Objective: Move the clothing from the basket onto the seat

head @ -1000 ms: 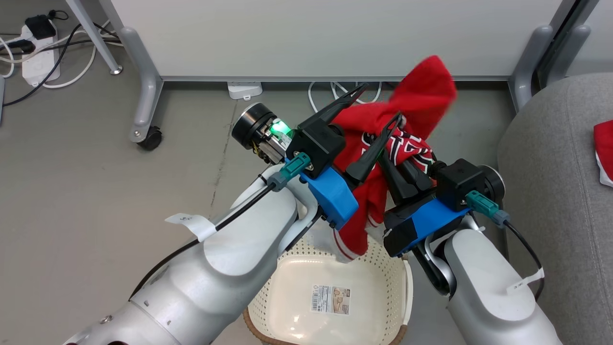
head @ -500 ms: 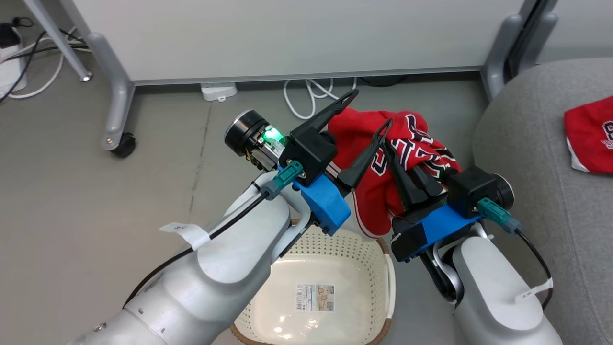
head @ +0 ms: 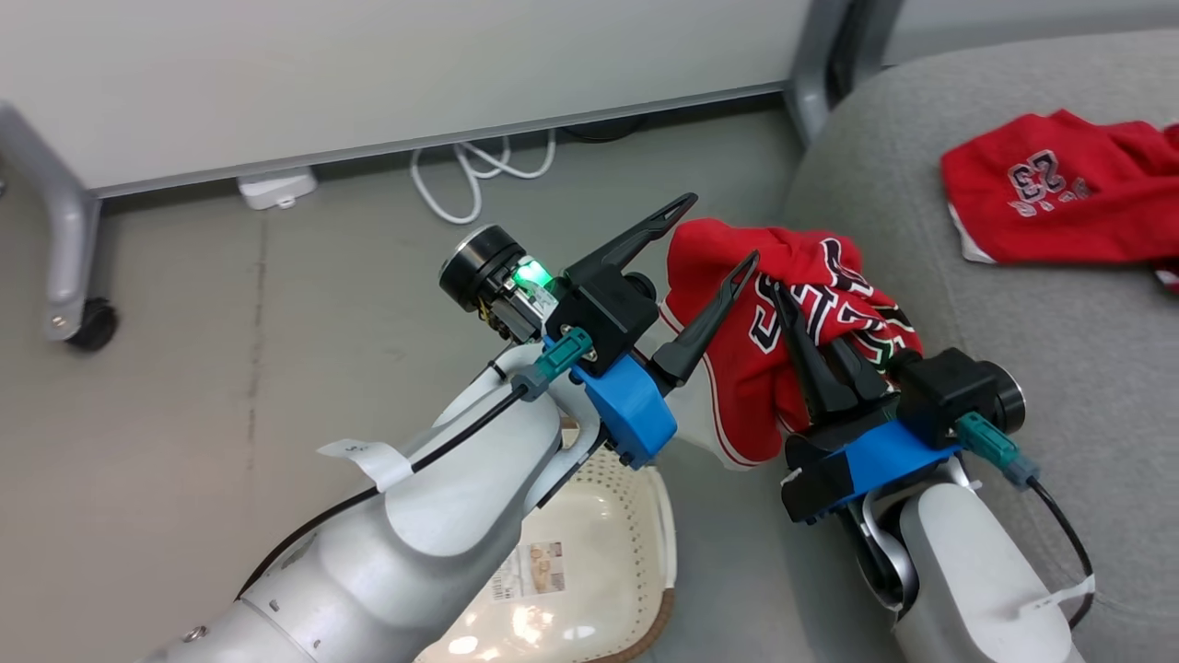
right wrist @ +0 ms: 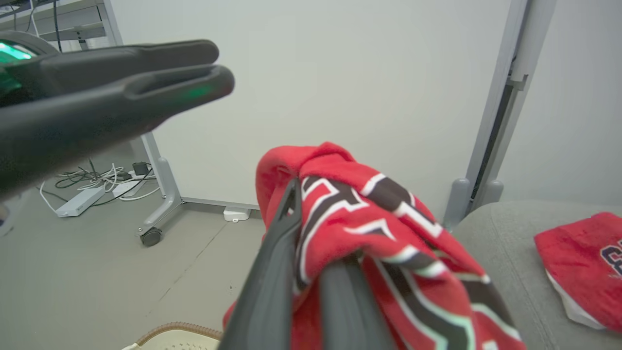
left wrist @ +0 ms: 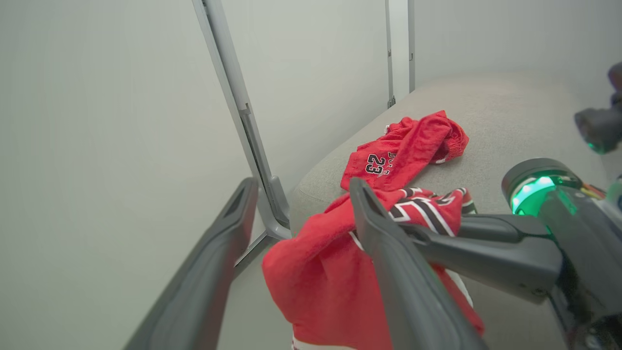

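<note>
My right gripper is shut on a red garment with black-and-white lettering. It hangs in the air over the left edge of the grey sofa. The cloth drapes over my fingers in the right wrist view. Just left of it, my left gripper stands open, one finger against the cloth and nothing held. A second red garment marked "23" lies on the sofa seat. The cream basket sits on the floor below my left arm, with just a label inside.
A white partition panel stands behind, on grey legs with a castor. White cables and a small white box lie on the floor at its foot. Grey floor spreads to the left.
The head view has swung right, so the sofa now takes up more of the picture. The held garment's flying end has dropped and hangs folded. My right gripper carried it over the sofa's edge.
</note>
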You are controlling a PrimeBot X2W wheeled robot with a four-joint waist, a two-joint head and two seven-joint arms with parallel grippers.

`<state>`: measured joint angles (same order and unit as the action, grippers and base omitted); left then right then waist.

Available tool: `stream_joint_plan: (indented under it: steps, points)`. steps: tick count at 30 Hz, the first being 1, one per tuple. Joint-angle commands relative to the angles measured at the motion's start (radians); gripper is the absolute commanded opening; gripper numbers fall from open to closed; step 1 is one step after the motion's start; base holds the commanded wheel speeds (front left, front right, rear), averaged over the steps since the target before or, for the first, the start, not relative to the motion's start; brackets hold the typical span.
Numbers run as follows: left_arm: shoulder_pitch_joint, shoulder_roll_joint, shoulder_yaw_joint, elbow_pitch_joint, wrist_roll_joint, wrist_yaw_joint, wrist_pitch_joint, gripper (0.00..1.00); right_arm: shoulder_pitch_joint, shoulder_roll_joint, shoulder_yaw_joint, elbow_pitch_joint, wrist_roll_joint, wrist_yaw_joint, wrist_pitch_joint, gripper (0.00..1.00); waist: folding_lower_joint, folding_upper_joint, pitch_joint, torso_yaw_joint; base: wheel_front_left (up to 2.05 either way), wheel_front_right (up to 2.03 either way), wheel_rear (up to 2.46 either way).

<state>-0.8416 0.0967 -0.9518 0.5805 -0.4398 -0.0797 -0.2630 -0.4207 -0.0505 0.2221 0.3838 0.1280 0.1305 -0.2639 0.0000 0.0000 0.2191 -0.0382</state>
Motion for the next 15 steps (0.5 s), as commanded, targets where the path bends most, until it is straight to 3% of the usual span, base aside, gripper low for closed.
stream_joint_plan:
  steps: [1,15]
  points:
    - [0.004,0.002,-0.007,0.005,0.005,-0.003,-0.003,1.0,0.021,0.0,-0.006,-0.02,-0.002,0.001,-0.001,0.0,0.0,0.0,0.012,-0.063,0.0,0.0,0.0]
    - [-0.016,-0.011,-0.053,0.025,0.005,-0.016,0.004,1.0,0.144,0.001,-0.086,-0.128,0.021,0.001,-0.001,0.0,0.0,0.0,0.053,-0.214,0.0,0.0,0.0]
